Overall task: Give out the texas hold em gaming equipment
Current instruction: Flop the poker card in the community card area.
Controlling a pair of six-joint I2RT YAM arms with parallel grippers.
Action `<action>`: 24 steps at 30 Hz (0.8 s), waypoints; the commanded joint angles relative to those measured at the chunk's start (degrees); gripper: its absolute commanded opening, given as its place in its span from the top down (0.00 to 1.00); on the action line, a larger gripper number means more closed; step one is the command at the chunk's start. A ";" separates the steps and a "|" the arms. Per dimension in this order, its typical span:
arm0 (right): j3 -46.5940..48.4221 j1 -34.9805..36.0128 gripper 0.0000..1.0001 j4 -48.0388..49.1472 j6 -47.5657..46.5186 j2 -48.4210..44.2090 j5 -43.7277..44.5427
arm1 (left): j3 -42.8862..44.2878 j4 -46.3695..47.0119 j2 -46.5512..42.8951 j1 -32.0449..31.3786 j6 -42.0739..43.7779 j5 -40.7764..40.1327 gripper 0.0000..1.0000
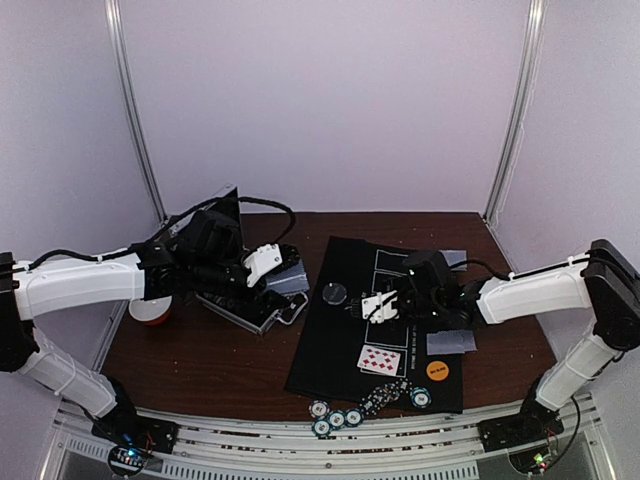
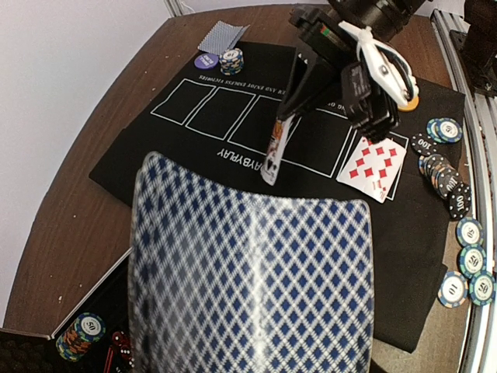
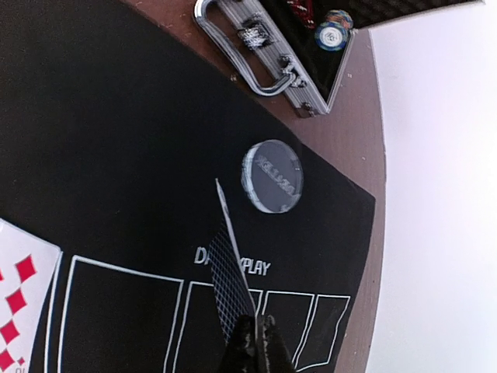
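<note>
My left gripper [image 1: 272, 268] hovers over the silver case and is shut on grey-blue-backed playing cards [image 1: 287, 279]. In the left wrist view their diamond-patterned back [image 2: 252, 280] fills the foreground and hides the fingers. My right gripper [image 3: 256, 326] is shut on a single card [image 3: 231, 268], held on edge above the black mat [image 1: 340, 350]. That card also shows in the left wrist view [image 2: 274, 148]. A face-up diamonds card [image 1: 380, 358] lies on the mat. A black button disc [image 3: 272, 176], an orange disc [image 1: 438, 369] and a purple disc [image 2: 206, 61] lie on the mat too.
Several chips [image 1: 336, 418] lie along the mat's near edge, and a chip stack [image 2: 231, 60] stands by the purple disc. Face-down cards [image 1: 450, 343] lie right of my right gripper. The open silver case [image 1: 240, 308] holds chips [image 2: 81, 336]. A red-and-white bowl [image 1: 152, 312] stands far left.
</note>
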 commanded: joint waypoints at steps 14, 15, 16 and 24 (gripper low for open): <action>-1.11 -0.20 1.00 -19.92 -21.74 1.91 -4.43 | 0.34 1.88 -0.65 -0.24 0.63 0.55 0.48; -1.20 -0.18 1.00 -20.05 -22.12 1.85 -3.93 | 0.30 1.91 -0.65 -0.24 0.63 0.58 0.48; -1.34 -0.22 1.00 -20.40 -22.74 1.78 -3.74 | 0.27 1.89 -0.69 -0.28 0.66 0.53 0.48; -1.98 -0.10 1.00 -21.66 -25.16 1.02 -1.66 | 0.20 1.91 -0.83 -0.28 0.64 0.36 0.48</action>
